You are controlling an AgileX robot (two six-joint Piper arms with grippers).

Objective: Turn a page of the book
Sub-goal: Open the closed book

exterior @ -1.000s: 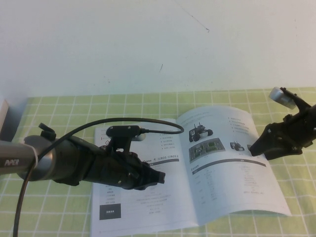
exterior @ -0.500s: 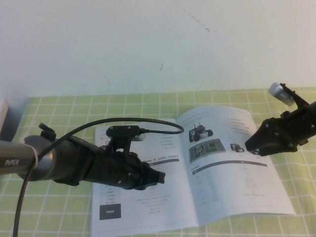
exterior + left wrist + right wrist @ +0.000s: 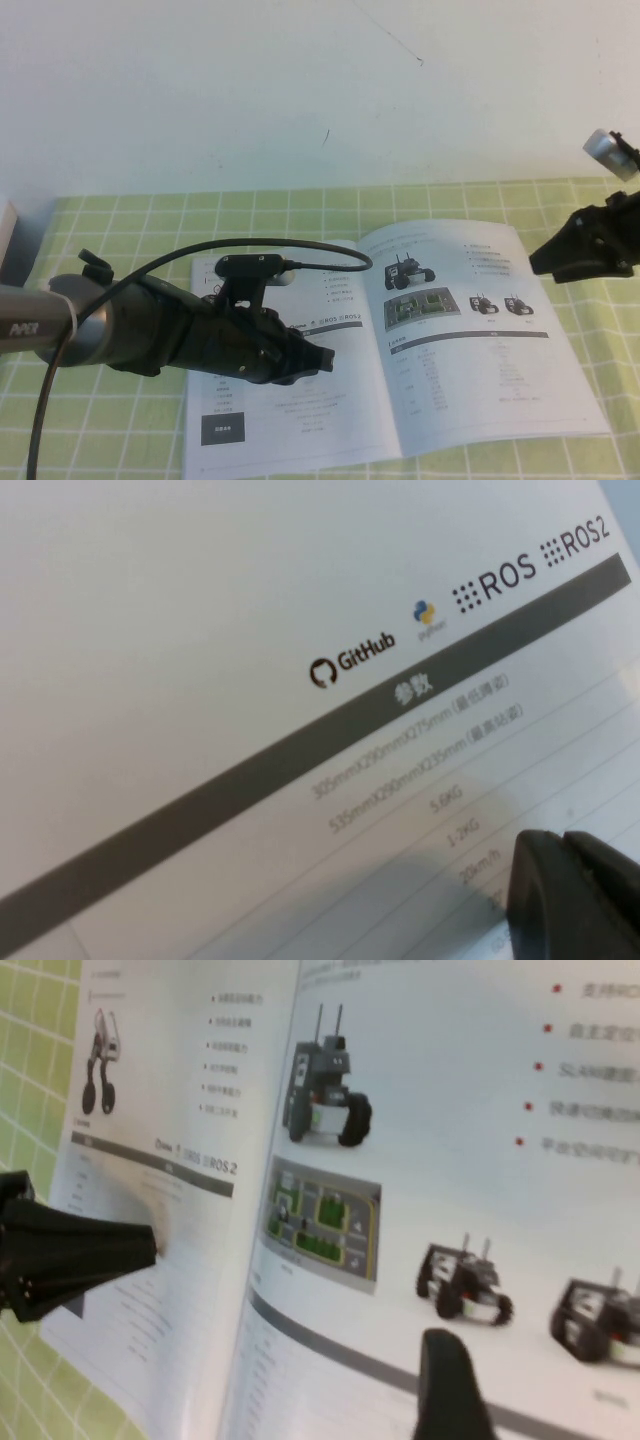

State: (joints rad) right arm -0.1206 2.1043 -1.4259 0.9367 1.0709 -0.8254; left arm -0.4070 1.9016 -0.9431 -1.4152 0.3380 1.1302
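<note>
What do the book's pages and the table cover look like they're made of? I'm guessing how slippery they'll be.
The book: thin white paper, probably slightly glossy; its right page lies gently curved. The table cover: likely a soft matte mat, green with a white grid.
</note>
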